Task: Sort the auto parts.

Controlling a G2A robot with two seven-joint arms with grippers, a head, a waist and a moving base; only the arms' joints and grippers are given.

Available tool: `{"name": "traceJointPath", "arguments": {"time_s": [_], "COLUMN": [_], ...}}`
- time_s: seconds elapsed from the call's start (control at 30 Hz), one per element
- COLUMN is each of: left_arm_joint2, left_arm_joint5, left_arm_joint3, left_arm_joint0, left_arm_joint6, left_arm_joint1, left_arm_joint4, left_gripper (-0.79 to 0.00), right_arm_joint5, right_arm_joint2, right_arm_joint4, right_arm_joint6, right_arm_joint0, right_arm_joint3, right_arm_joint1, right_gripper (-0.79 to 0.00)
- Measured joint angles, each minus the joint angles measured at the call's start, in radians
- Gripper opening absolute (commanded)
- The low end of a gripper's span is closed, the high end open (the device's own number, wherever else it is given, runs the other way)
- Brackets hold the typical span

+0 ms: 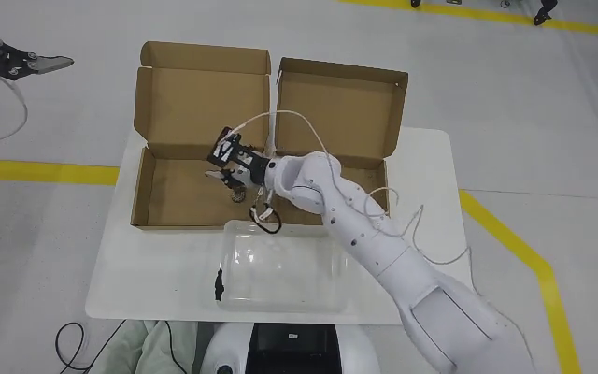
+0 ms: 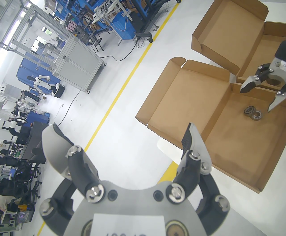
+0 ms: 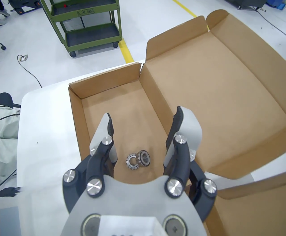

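While the right gripper [image 3: 144, 116] hangs released above two bearings [image 3: 138, 159] in the left box [image 3: 100, 105], the left gripper [image 2: 120, 130] is likewise released

Left box [image 1: 173, 201] beside right box [image 1: 341, 107] on the table [image 1: 131, 271]
Touching bearings [image 3: 138, 159] lie in the left box; a tub [image 1: 280, 266] stands before both.

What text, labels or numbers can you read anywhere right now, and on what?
Green cart, top rail: raised lettering, too indistinct to read with certainty.
Left gripper base, paper label: print cut off at the frame edge, unreadable.
Right gripper base, white tag: cut off at the edge, unreadable.
Cardboard boxes and bearings: no print visible.
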Motion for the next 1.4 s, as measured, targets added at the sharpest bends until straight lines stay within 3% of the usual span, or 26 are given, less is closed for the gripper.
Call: {"name": "traceJointPath", "arguments": {"time_s": [0.27, 0.63, 0.87, 1.0, 1.2, 1.4], "left_arm_joint2": [0.0, 0.0, 0.0, 0.0, 0.0, 0.0], "left_arm_joint5": [0.0, 0.0, 0.0, 0.0, 0.0, 0.0], "left_arm_joint3": [0.0, 0.0, 0.0, 0.0, 0.0, 0.0], "left_arm_joint0": [0.0, 0.0, 0.0, 0.0, 0.0, 0.0], "left_arm_joint6": [0.0, 0.0, 0.0, 0.0, 0.0, 0.0], "left_arm_joint1": [0.0, 0.0, 0.0, 0.0, 0.0, 0.0], "left_arm_joint4": [0.0, 0.0, 0.0, 0.0, 0.0, 0.0], "left_gripper": [0.0, 0.0, 0.0, 0.0, 0.0, 0.0], "right_arm_joint5": [-0.063, -0.113, -0.022, 0.017, 0.092, 0.096], "right_arm_joint2": [0.202, 0.355, 0.409, 0.413, 0.415, 0.414], "right_arm_joint4": [-0.078, -0.159, -0.189, -0.214, -0.228, -0.221], "right_arm_joint6": [0.095, -0.012, 0.022, 0.035, 0.036, 0.035], "right_arm_joint0": [-0.292, -0.544, -0.699, -0.761, -0.814, -0.812], "right_arm_joint3": [-0.391, -0.619, -0.755, -0.837, -0.882, -0.88], "right_arm_joint1": [0.099, 0.162, 0.185, 0.194, 0.201, 0.201], "right_gripper": [-0.24, -0.139, -0.065, 0.0, 0.0, 0.0]}}
